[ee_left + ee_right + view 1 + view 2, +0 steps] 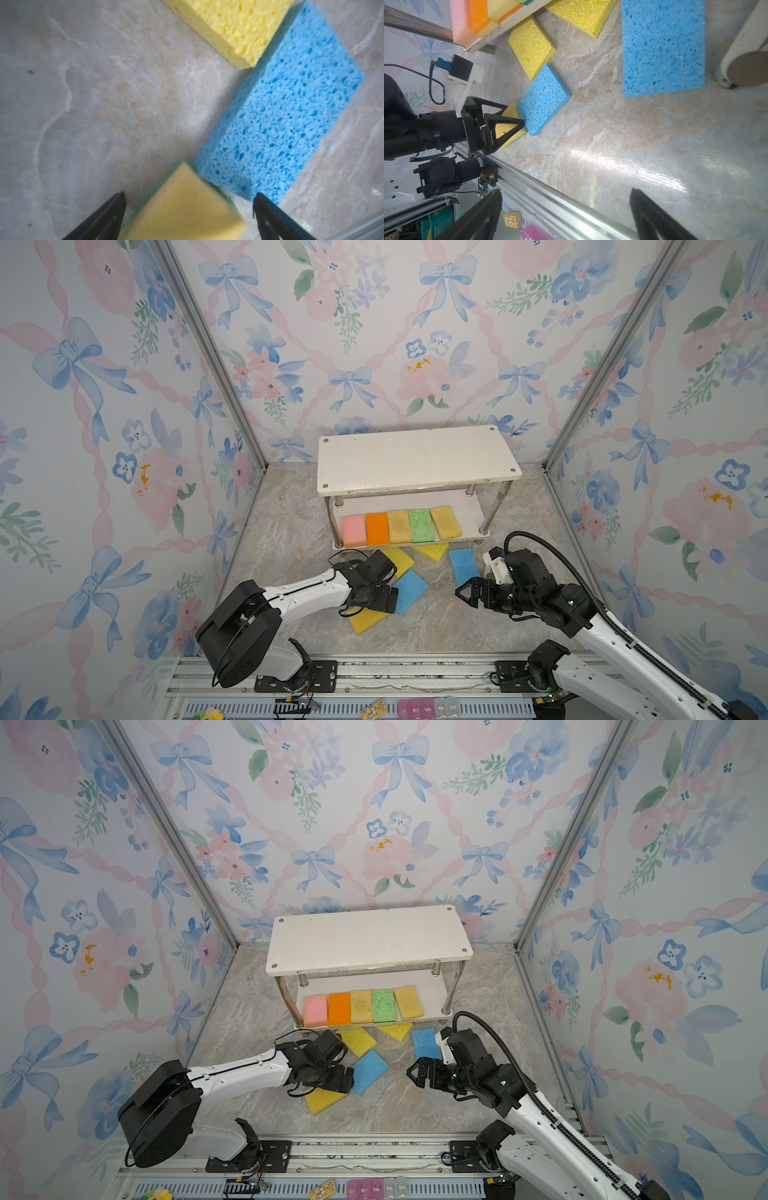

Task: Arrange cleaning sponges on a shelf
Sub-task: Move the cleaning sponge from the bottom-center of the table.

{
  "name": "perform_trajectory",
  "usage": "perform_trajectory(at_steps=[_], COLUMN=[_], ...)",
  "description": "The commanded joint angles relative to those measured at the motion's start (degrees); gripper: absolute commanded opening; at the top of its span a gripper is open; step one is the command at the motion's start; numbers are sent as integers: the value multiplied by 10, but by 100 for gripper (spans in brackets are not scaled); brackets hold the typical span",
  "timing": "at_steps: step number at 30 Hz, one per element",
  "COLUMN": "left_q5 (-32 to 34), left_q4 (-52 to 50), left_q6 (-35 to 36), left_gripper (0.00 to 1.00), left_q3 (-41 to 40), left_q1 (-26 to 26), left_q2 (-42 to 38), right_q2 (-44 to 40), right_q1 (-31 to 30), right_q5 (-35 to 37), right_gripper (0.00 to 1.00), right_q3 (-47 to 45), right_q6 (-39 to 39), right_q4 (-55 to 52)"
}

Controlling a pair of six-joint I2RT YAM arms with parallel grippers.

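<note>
Our left hand [189, 194], jaws apart, hangs over the mustard-yellow rectangular foam sponge [180, 214], perhaps touching; next we move right, still open, over the tilted blue sponge.

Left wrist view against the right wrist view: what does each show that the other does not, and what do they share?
Only the left wrist: the look from inside the open left gripper, with a corner of the mustard sponge between its jaws. Only the right wrist: the shelf with the pink sponge and orange sponge, a second blue sponge, and the open right gripper. Both: the left gripper, the mustard sponge, the tilted blue sponge next to it, and a bright yellow sponge.
</note>
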State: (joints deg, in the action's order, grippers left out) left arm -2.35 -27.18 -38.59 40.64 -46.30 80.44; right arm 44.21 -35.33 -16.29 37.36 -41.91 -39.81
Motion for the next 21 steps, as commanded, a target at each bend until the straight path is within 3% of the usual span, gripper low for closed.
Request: perform_trajectory(at_steps=[1,5,10,21], left_q5=[-12,2,28,88], left_q4=[-13,-10,-11,-12], left_q6=[-27,7,60,81], left_gripper=[98,98,98,98], left_q3=[20,42,104,161], left_q1=[-3,-7,-43,-92], left_q2=[-28,-22,52,174], right_q2=[10,23,27,-28], right_q1=[-15,-21,-22,-17], right_q5=[-4,-7,-6,12], right_gripper=[99,99,99,98], right_q3=[1,1,6,1], right_q6=[-5,-7,0,-11], right_q4=[16,31,25,-13])
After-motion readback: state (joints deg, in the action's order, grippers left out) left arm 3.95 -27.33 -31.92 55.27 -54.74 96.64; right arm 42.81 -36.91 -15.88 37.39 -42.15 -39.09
